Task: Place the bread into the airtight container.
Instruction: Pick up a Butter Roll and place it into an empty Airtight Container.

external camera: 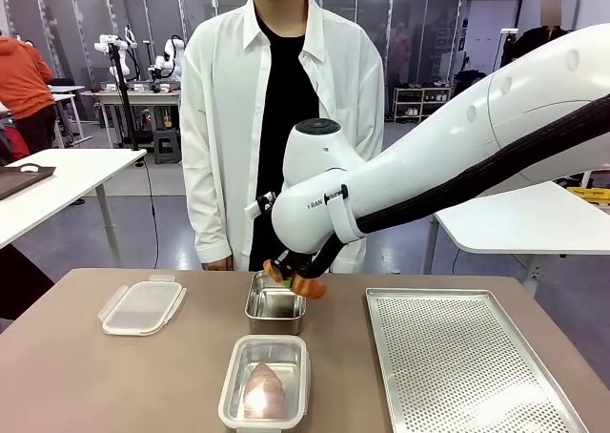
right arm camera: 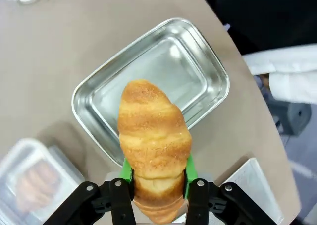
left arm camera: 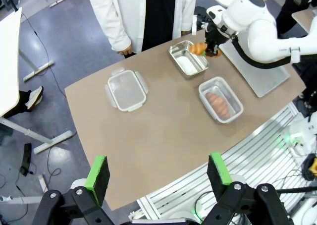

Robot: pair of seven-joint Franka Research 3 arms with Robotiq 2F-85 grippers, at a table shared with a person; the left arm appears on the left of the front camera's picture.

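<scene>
My right gripper (external camera: 297, 278) is shut on a golden croissant (external camera: 307, 285), holding it just above the near right corner of an empty steel tray (external camera: 274, 312). In the right wrist view the croissant (right arm camera: 153, 136) sits between the green pads (right arm camera: 127, 168), over the steel tray (right arm camera: 163, 71). The clear airtight container (external camera: 269, 340) stands nearer me, with another bread (external camera: 265, 390) inside; it is blurred at the lower left in the right wrist view (right arm camera: 27, 158). My left gripper (left arm camera: 157, 174) hangs open high above the table's near edge, far from the container (left arm camera: 234, 92).
The container's clear lid (external camera: 143, 306) lies at the left. A large perforated metal tray (external camera: 467, 357) covers the right of the table. A person in a white shirt stands at the far edge, one hand (external camera: 219, 261) near the table.
</scene>
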